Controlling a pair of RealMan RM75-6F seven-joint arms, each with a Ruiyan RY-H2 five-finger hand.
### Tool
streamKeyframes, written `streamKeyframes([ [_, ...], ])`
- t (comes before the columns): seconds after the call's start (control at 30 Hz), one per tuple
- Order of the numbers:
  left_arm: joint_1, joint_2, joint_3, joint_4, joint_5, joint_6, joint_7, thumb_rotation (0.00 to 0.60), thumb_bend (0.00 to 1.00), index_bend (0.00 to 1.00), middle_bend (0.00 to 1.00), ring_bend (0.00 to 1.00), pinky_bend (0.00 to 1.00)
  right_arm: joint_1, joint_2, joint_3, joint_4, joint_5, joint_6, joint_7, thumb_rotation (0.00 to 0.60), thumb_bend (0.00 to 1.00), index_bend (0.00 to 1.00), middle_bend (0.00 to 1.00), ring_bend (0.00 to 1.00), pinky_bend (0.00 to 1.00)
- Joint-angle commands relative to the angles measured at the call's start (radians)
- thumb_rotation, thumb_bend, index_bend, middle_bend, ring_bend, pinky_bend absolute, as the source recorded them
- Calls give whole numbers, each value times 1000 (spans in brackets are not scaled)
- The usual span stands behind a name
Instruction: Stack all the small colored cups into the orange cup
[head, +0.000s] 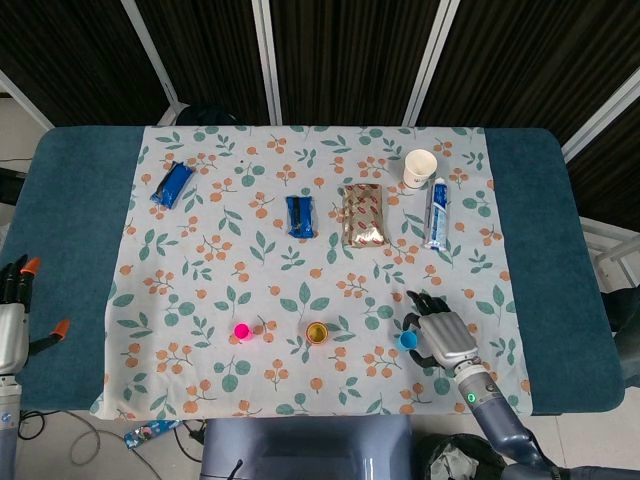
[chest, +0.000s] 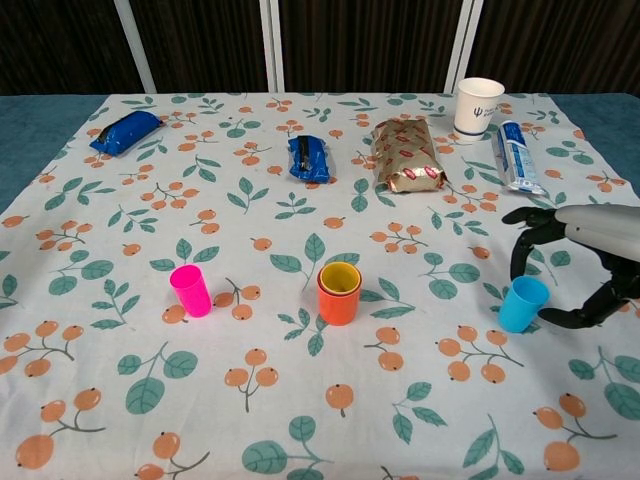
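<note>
the blue cup (chest: 522, 304) stands upright near the desk's (head: 75, 200) right front, well apart from the orange cup (chest: 339, 293), which already holds a yellow one. the right hand (chest: 590, 262) arches just beside it, fingers spread wide, holding nothing. if they close off-centre, the light cup will likely tip or skid away. the pink cup (chest: 190, 290) waits to the left. the left hand (head: 14, 320) hangs off the desk's left edge; it is open and empty.
</note>
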Motion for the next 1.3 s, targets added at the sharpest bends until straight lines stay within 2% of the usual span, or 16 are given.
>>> streamKeyframes([
  [0.03,1,1,-1,-1,-1,0,-1,600,177,0,0,0,0,-3,-1,2,2,1,-2,8,600,402,422,0,3,118],
  [0.67,4,3,-5,-4,0,2,-1,600,177,0,0,0,0,-4,-6,24,-9,-11,-5,11,600,401,479,0,3,118],
  [0.9,5,4,-6,-5,0,4,-1,600,177,0,0,0,0,44,21,81,-51,31,-56,8,600,402,479,0,3,118],
  [1.03,5,3,-5,-4,2,2,0,600,177,0,0,0,0,98,33,136,-69,78,-98,-10,600,402,479,0,3,118],
  [1.3,5,4,-8,-2,0,0,-2,600,177,0,0,0,0,189,51,192,-139,171,-165,-55,600,402,479,0,3,118],
])
